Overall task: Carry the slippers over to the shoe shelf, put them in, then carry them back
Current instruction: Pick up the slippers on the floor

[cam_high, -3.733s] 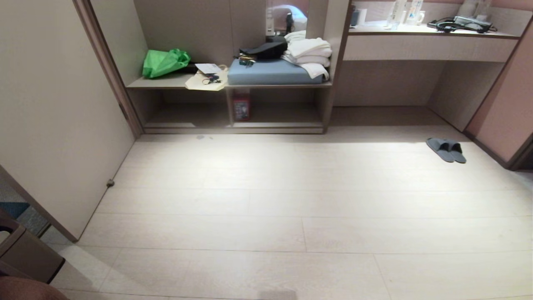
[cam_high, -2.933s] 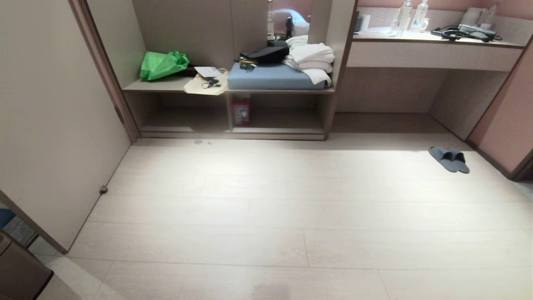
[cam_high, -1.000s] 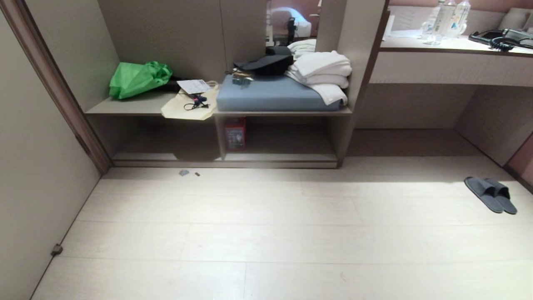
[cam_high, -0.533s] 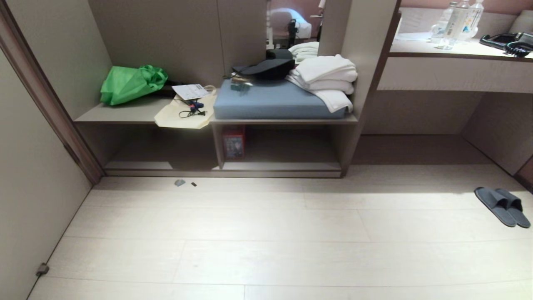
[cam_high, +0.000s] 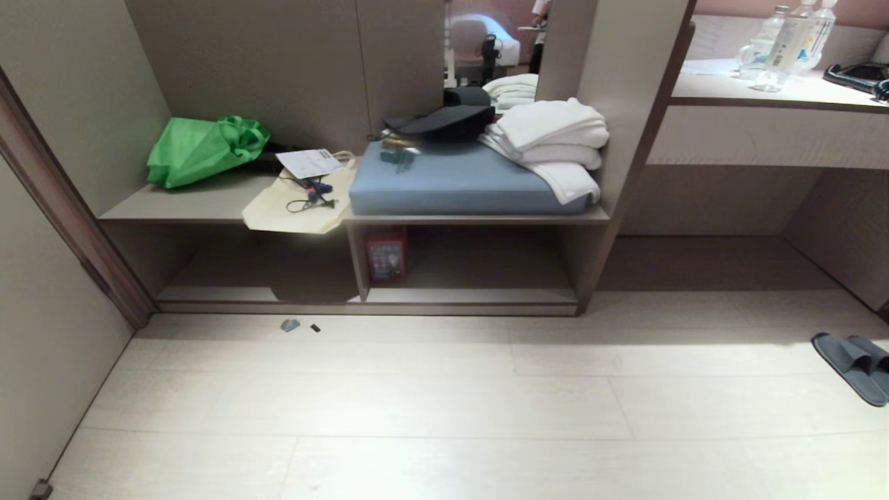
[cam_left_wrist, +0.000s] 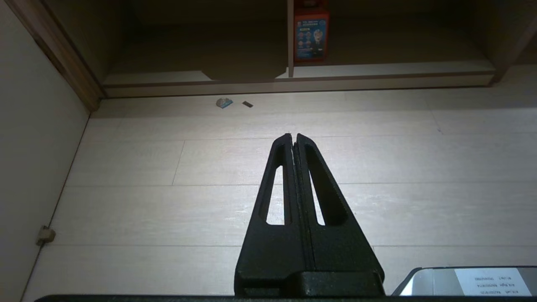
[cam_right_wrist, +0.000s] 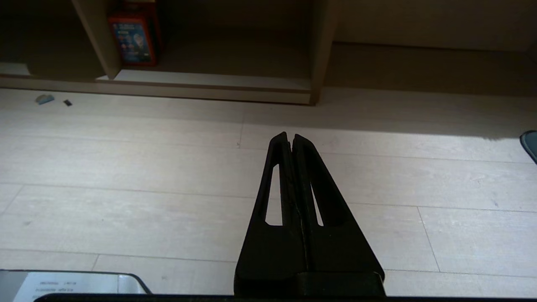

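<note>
Slippers (cam_high: 856, 357) side by side on the floor (cam_high: 444, 403) far right, well apart from the shoe shelf (cam_high: 368, 295), left gripper (cam_left_wrist: 294, 137) and right gripper (cam_right_wrist: 290, 136) both closed, empty, above bare floor.

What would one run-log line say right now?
slippers: floor, far right | shoe shelf: empty | left gripper: shut | right gripper: shut

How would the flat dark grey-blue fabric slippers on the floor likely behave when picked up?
The flat dark grey-blue fabric slippers look thin and soft, so they would probably flop or bend in a grip. They seem light. Lying flat side by side on the pale wood floor, they should slide rather than roll.
</note>
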Robot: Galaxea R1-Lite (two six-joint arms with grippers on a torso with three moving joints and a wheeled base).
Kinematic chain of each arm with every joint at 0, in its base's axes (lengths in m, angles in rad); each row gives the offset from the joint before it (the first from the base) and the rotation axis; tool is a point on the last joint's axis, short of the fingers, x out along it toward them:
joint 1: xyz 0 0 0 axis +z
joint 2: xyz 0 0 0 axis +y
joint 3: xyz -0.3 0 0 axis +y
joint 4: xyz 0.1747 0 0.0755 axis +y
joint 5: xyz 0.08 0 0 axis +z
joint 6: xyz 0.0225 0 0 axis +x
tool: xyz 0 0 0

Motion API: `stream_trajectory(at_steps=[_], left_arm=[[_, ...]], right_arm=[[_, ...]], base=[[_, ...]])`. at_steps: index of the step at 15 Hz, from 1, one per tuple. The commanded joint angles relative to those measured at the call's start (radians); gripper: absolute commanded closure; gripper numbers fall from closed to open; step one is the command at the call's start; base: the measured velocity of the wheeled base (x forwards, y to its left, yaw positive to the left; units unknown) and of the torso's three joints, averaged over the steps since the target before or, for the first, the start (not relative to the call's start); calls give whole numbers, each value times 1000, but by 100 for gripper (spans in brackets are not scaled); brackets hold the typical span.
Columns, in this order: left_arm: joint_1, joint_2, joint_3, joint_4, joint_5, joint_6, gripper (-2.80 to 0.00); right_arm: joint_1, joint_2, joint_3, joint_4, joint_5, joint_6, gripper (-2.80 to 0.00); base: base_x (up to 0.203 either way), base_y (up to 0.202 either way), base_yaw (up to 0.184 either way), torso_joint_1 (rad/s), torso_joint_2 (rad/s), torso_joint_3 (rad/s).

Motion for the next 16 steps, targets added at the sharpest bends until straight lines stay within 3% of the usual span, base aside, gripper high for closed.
stream_trajectory(at_steps=[1,16], left_arm=[[0,1,1,0,0,0,0],[0,1,4,-2,0,-4,0]], right_arm=[[0,1,0,0,0,0,0],[0,1,-2,3,0,-5,0]], base=[[193,0,-3,2,6,2],[190,0,-1,3,2,2]])
